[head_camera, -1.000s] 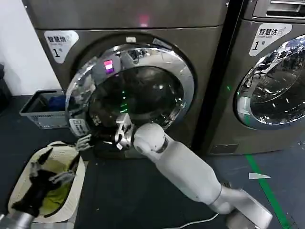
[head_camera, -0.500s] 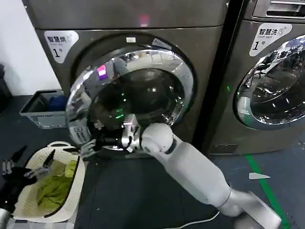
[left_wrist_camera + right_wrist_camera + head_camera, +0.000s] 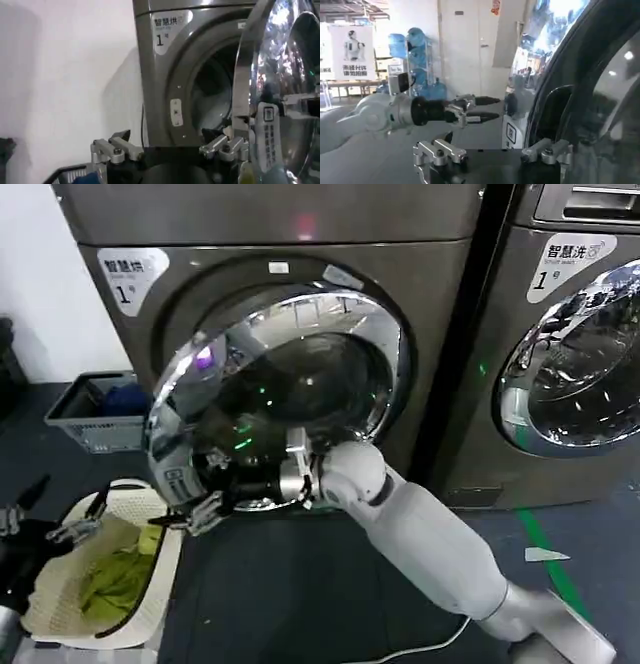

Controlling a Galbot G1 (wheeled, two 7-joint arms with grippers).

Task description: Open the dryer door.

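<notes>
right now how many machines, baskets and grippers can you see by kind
Front-loading machines: 2, the dryer with its door swung partly open, and the similar machine beside it.
Baskets: 2, a cream laundry basket and a grey crate.
Grippers: 2, the right gripper open at the door's lower edge, the left gripper open over the cream basket.
Total: 6
</notes>
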